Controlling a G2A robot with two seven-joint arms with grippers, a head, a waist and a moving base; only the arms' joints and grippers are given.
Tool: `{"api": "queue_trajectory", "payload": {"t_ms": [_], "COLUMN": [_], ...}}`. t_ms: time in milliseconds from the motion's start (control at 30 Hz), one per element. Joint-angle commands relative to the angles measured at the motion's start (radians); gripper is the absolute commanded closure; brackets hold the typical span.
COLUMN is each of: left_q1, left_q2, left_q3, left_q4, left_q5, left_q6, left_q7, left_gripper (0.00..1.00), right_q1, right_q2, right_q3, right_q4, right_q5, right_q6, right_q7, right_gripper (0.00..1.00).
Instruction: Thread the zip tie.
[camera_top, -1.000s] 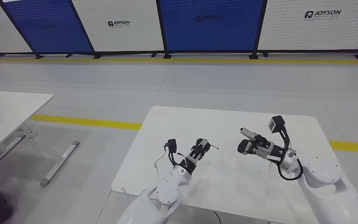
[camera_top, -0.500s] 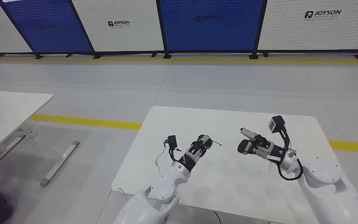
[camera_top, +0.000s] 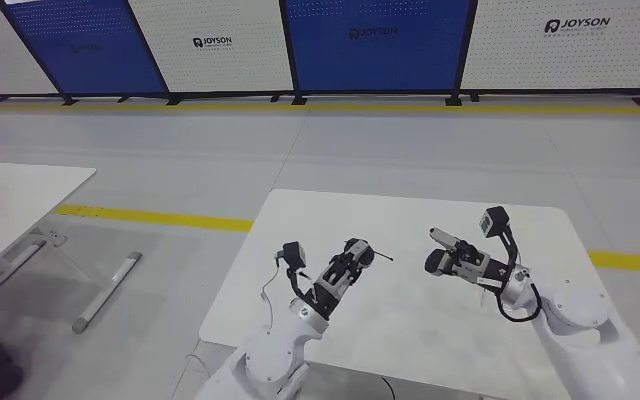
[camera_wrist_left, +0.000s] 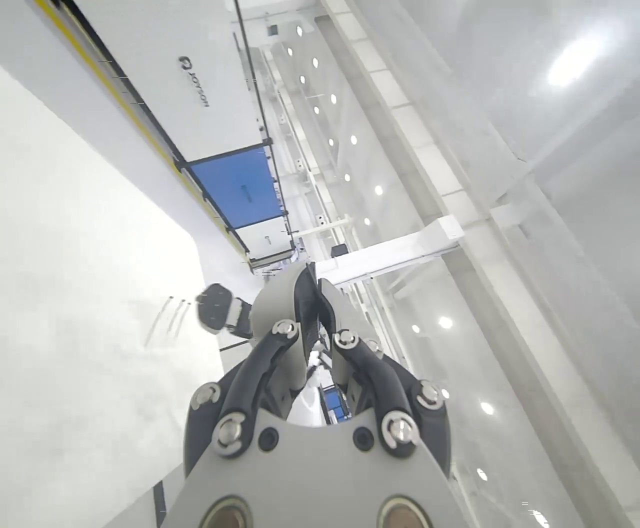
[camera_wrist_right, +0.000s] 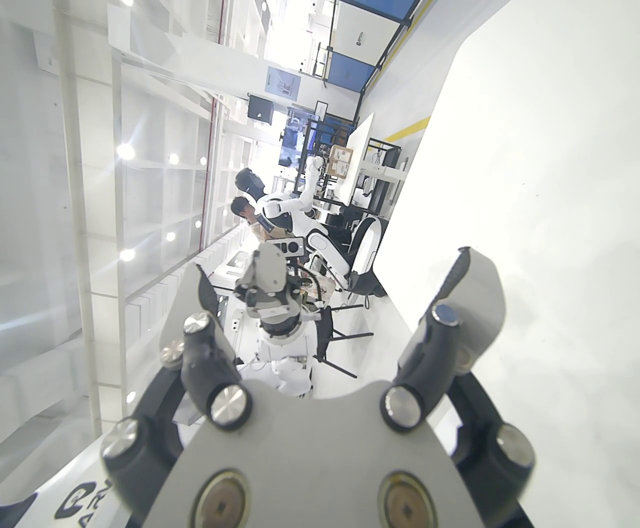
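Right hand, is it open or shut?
The right hand is open: its fingers stand wide apart, holding nothing.

The counter (camera_top: 420, 325) is a smooth white board, matt with a faint sheen. The left gripper (camera_wrist_left: 311, 282) has a brushed grey metal base plate, black plastic links and bright, polished metal pins. Its jaws are pale matt metal faced with black, rubbery-looking pads. The right gripper (camera_wrist_right: 335, 280) is made of the same materials, and its round pin heads are glossy. The zip tie (camera_top: 380, 257) looks like thin dark plastic. The floor (camera_top: 200, 160) is smooth and grey with a slight shine. The blue and white wall panels (camera_top: 380, 45) are matt and perforated.
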Motion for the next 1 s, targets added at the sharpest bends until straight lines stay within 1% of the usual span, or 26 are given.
{"api": "queue_trajectory", "payload": {"t_ms": [0, 33, 100, 133, 233, 267, 333, 367, 400, 433, 467, 533, 567, 600, 633, 667, 700, 767, 833, 900, 967], "left_q1": [-0.032, -0.057, -0.093, -0.115, -0.162, -0.179, -0.197, -0.205, -0.21, -0.212, -0.21, -0.191, -0.176, -0.158, -0.133, -0.111, -0.08, -0.037, 0.007, 0.031, 0.041], "left_q2": [-0.006, -0.011, -0.018, -0.024, -0.036, -0.041, -0.046, -0.049, -0.051, -0.052, -0.052, -0.049, -0.046, -0.043, -0.038, -0.034, -0.029, -0.021, -0.015, -0.012, -0.01], "left_q3": [0.015, 0.028, 0.045, 0.061, 0.084, 0.092, 0.103, 0.108, 0.111, 0.111, 0.108, 0.094, 0.085, 0.073, 0.058, 0.047, 0.032, 0.011, -0.003, -0.008, -0.006], "left_q4": [0.081, 0.128, 0.212, 0.266, 0.363, 0.395, 0.433, 0.447, 0.45, 0.444, 0.429, 0.369, 0.332, 0.296, 0.243, 0.2, 0.145, 0.082, 0.026, 0.001, -0.003], "left_q5": [0.006, -0.002, 0.012, -0.006, -0.048, -0.061, -0.074, -0.079, -0.084, -0.086, -0.087, -0.083, -0.083, -0.083, -0.081, -0.078, -0.074, -0.062, -0.047, -0.036, -0.018], "left_q6": [0.023, 0.038, 0.045, 0.052, 0.06, 0.057, 0.05, 0.045, 0.04, 0.032, 0.021, -0.003, -0.017, -0.027, -0.042, -0.053, -0.066, -0.08, -0.09, -0.086, -0.075], "left_q7": [0.027, 0.038, 0.075, 0.08, 0.08, 0.079, 0.079, 0.08, 0.079, 0.077, 0.074, 0.064, 0.056, 0.045, 0.028, 0.014, -0.008, -0.035, -0.059, -0.073, -0.074], "left_gripper": [1.0, 1.0, 1.0, 1.0, 1.0, 1.0, 1.0, 1.0, 1.0, 1.0, 1.0, 1.0, 1.0, 1.0, 1.0, 1.0, 1.0, 1.0, 1.0, 1.0, 1.0], "right_q1": [0.0, 0.0, 0.0, 0.0, 0.0, 0.0, 0.0, 0.0, 0.0, 0.0, 0.0, 0.0, 0.0, 0.0, 0.0, 0.0, 0.0, 0.0, 0.0, 0.0, 0.0], "right_q2": [0.0, 0.0, 0.0, 0.0, 0.0, 0.0, 0.0, 0.0, 0.0, 0.0, 0.0, 0.0, 0.0, 0.0, 0.0, 0.0, 0.0, 0.0, 0.0, 0.0, 0.0], "right_q3": [0.0, 0.0, 0.0, 0.0, 0.0, 0.0, 0.0, 0.0, 0.0, 0.0, 0.0, 0.0, 0.0, 0.0, 0.0, 0.0, 0.0, 0.0, 0.0, 0.0, 0.0], "right_q4": [0.0, 0.0, 0.0, 0.0, 0.0, 0.0, 0.0, 0.0, 0.0, 0.0, 0.0, 0.0, 0.0, 0.0, 0.0, 0.0, 0.0, 0.0, 0.0, 0.0, 0.0], "right_q5": [0.0, 0.0, 0.0, 0.0, 0.0, 0.0, 0.0, 0.0, 0.0, 0.0, 0.0, 0.0, 0.0, 0.0, 0.0, 0.0, 0.0, 0.0, 0.0, 0.0, 0.0], "right_q6": [0.0, 0.0, 0.0, 0.0, 0.0, 0.0, 0.0, 0.0, 0.0, 0.0, 0.0, 0.0, 0.0, 0.0, 0.0, 0.0, 0.0, 0.0, 0.0, 0.0, 0.0], "right_q7": [0.0, 0.0, 0.0, 0.0, 0.0, 0.0, 0.0, 0.0, 0.0, 0.0, 0.0, 0.0, 0.0, 0.0, 0.0, 0.0, 0.0, 0.0, 0.0, 0.0, 0.0], "right_gripper": [0.0, 0.0, 0.0, 0.0, 0.0, 0.0, 0.0, 0.0, 0.0, 0.0, 0.0, 0.0, 0.0, 0.0, 0.0, 0.0, 0.0, 0.0, 0.0, 0.0, 0.0]}}
